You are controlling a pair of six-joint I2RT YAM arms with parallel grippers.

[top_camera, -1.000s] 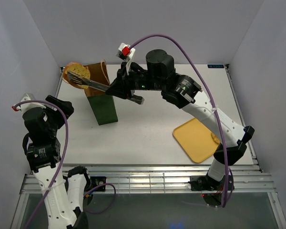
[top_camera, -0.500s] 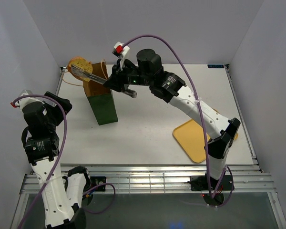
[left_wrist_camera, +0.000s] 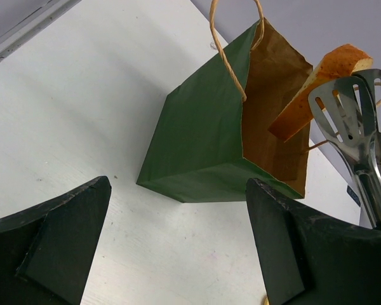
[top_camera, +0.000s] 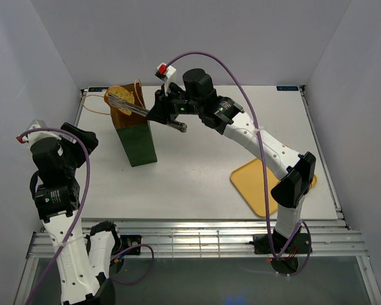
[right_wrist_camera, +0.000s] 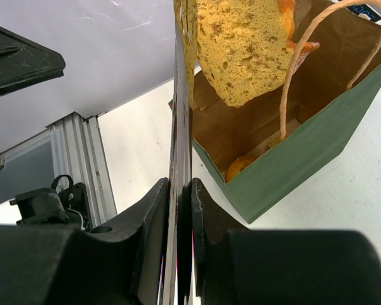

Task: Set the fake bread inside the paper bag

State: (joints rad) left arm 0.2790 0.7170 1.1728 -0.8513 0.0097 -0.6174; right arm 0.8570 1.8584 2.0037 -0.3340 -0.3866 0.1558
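Speckled bread slice [right_wrist_camera: 244, 57] aslant above upright green paper bag [top_camera: 138, 143] — another piece [right_wrist_camera: 241, 166] inside

A white table top [top_camera: 197, 178] fills the middle of the top view, matte and faintly scuffed. Three plain pale panels close it in: a back wall [top_camera: 197, 38] across the top of the frame, a left wall [top_camera: 25, 70] and a right wall [top_camera: 362, 95], all greyish-white with a lavender cast. Along the lower part runs a ribbed metal rail strip [top_camera: 197, 240], and below it, at the bottom edge, lies a dark glossy surface [top_camera: 197, 279] with a small blue glint. A small teal label [top_camera: 287, 88] sits at the table's far right corner. The light is even and the shadows soft.
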